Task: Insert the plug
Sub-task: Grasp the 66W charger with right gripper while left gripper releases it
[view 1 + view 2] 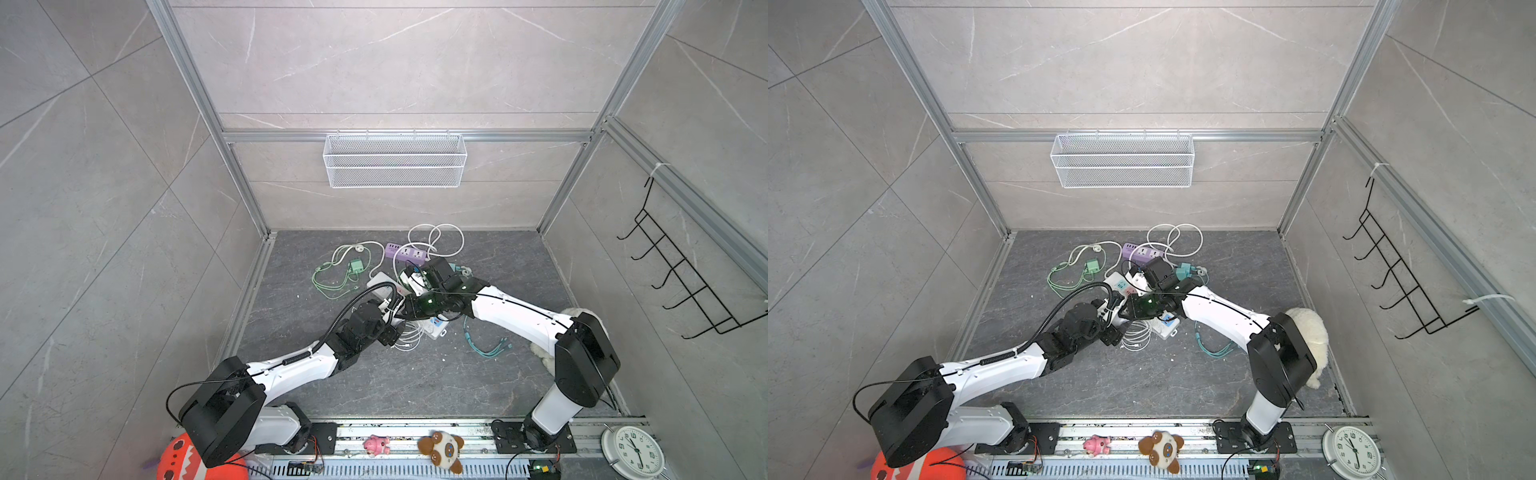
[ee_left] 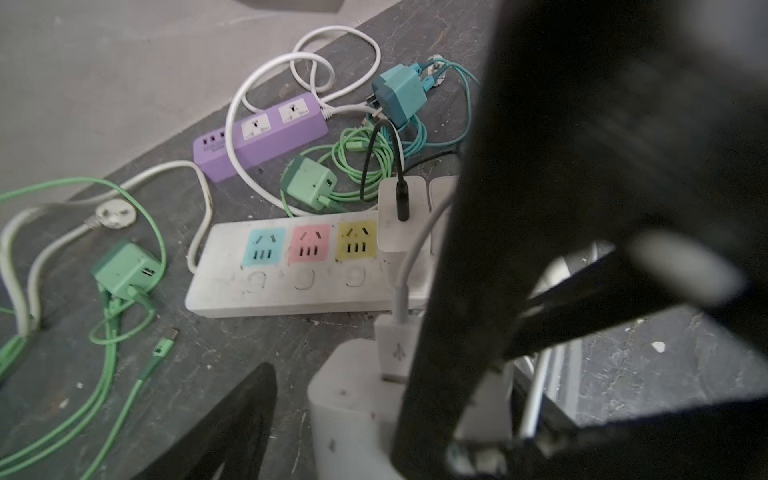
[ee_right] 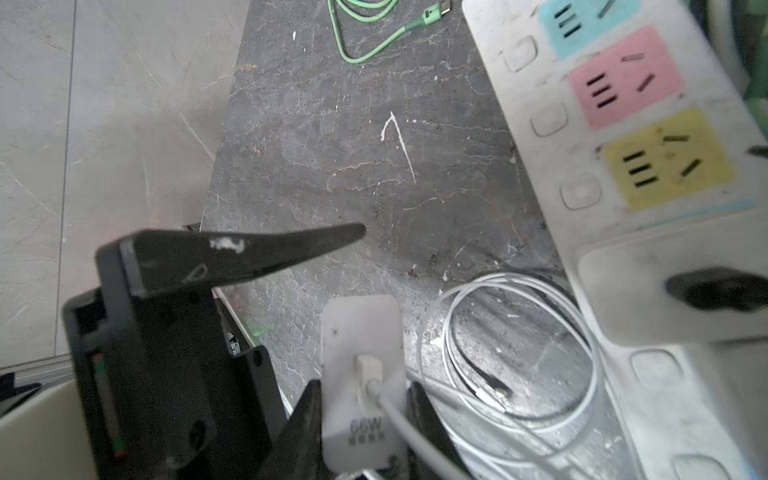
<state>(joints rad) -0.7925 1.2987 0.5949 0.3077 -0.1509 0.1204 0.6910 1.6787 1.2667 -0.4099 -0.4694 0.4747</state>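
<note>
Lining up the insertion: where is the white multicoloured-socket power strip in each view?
Top view: power strip mid-floor, partly under the arms.
Top view: power strip, same spot.
Left wrist: just beyond the white charger.
Right wrist: beside the white charger.
Landmark: purple strip, absent from right wrist.

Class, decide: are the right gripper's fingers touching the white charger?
Touching. The right wrist view shows the right gripper's fingers pressed against both sides of the white charger.

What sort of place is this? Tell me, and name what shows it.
Probably a robot test cell dressed as a room corner: tiled walls held in an aluminium frame, two robot arms bolted to a base rail, a white power strip on the floor.
</note>
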